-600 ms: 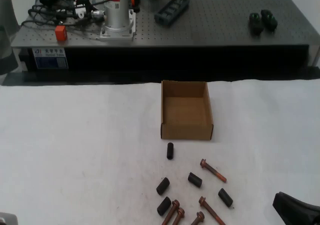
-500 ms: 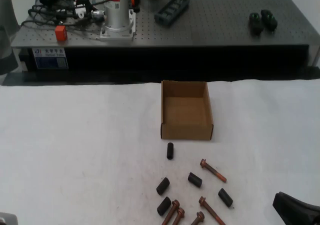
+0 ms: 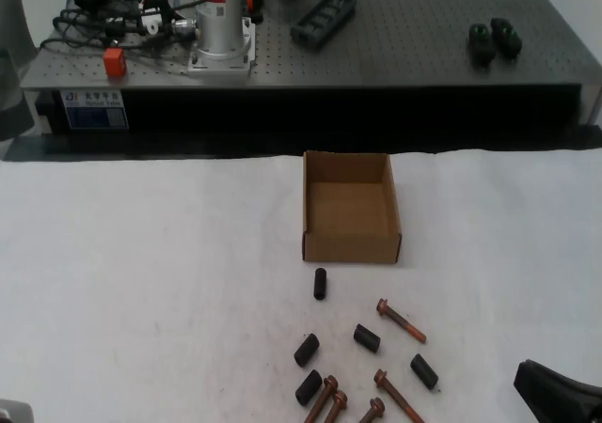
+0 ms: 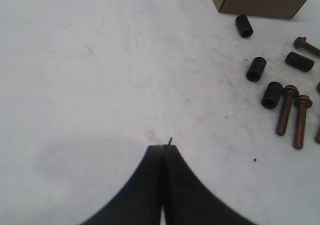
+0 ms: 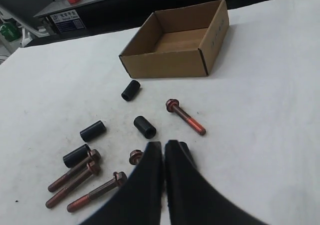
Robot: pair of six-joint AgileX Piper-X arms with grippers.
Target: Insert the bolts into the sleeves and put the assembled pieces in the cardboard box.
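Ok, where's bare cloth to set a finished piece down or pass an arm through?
The widest bare stretch is the white cloth left of the cardboard box and the sleeves. A smaller one lies right of the box, beyond the lone bolt. Crowded: the patch on the near side of the box, strewn with sleeves and bolts.

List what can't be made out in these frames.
- High view: the lower bolts are cut off by the bottom edge, so their full lengths are unseen.
- Right wrist view: one sleeve is mostly hidden behind the right pincer.
- Left wrist view: a bolt is clipped by the frame edge.
- Cardboard box: its front wall hides the floor just behind it.
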